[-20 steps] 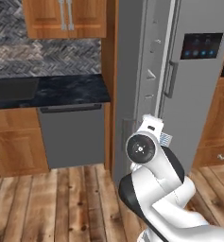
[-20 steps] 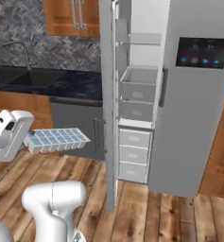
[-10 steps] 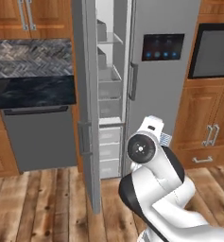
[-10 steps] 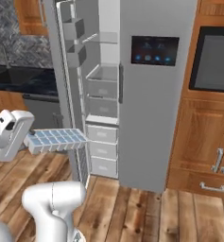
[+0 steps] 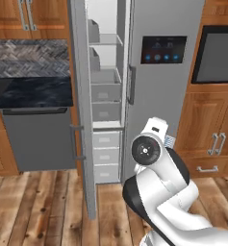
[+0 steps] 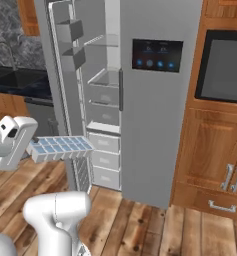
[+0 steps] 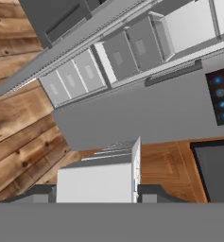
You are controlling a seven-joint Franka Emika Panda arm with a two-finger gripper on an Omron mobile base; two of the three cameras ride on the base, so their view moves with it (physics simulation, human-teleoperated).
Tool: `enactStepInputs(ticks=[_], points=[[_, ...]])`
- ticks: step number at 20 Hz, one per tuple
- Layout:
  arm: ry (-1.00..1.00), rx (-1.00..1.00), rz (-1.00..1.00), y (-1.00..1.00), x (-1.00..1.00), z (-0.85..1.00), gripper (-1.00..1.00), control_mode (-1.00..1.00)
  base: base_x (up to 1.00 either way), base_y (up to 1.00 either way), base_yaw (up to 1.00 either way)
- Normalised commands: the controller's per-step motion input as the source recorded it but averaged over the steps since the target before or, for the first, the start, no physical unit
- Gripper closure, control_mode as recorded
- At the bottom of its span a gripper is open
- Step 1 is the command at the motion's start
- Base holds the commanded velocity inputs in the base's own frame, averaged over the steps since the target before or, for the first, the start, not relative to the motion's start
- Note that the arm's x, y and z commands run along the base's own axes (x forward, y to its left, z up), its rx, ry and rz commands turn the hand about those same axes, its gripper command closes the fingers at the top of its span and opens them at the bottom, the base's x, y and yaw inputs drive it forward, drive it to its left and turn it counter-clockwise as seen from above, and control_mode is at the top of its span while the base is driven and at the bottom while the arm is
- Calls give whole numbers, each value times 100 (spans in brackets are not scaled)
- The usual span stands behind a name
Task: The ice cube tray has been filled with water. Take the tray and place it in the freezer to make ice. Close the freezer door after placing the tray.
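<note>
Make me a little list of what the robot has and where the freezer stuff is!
holding: the gripper is shut on the tray
tray: level, blue water in its cells
freezer: open, grey shelves above, white drawers below
freezer door: swung wide open, bins on its inner face
tray's place: in front of the open freezer, not yet inside
beside it: fridge door with a black display

You see a white plastic ice cube tray [image 6: 60, 148] beside the matt grey-steel freezer [image 6: 106, 107], over grainy wooden floorboards [image 6: 135, 220].
</note>
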Motion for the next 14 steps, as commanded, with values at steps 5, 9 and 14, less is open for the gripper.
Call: enactStepInputs(ticks=[5, 9, 14], points=[[0, 0, 0, 0, 0, 0, 100, 100, 48, -25, 34], [0, 0, 0, 0, 0, 0, 100, 100, 43, -39, 35], [0, 0, 0, 0, 0, 0, 100, 100, 17, -62, 33]])
